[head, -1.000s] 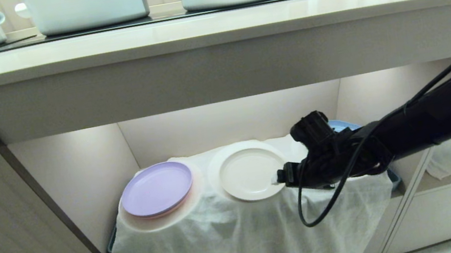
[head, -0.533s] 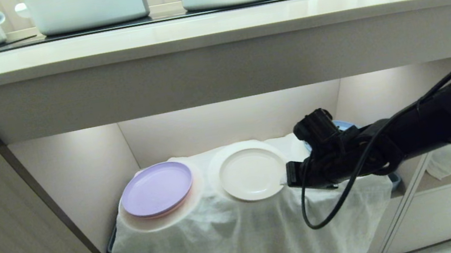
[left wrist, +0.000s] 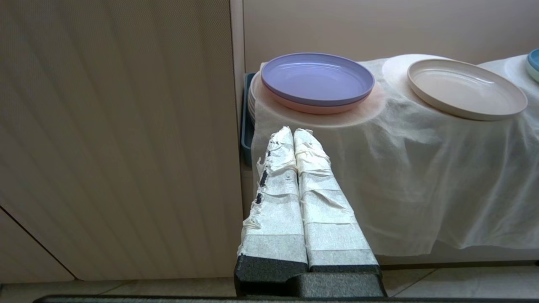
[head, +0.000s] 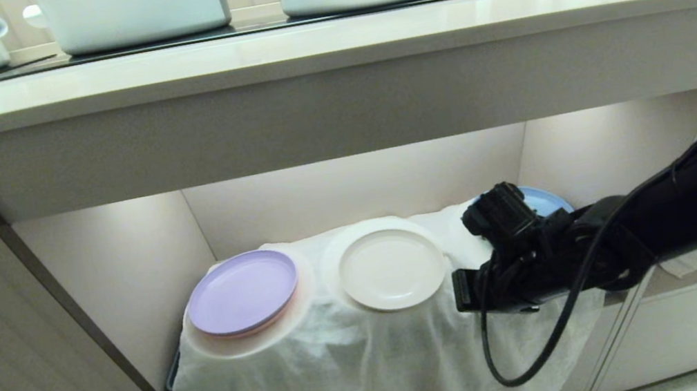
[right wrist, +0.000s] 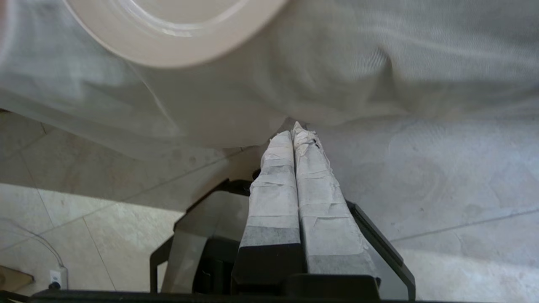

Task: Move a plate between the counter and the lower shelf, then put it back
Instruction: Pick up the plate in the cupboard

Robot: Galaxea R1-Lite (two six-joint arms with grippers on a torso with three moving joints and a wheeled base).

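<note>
The plate (head: 391, 268) sits back on the lower shelf's (head: 354, 187) white cloth (head: 347, 363); the right tool (head: 465, 290) has let go, backed off just beside it, fingers pressed together. Return looks done.

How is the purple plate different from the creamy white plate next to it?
The purple plate is lilac; the plate is cream. The purple plate sits stacked on a pink plate; the cream plate lies alone on the white cloth. The purple one is farther from the right gripper. Both are round, low-rimmed and upright on cloth humps in the lower shelf.
</note>
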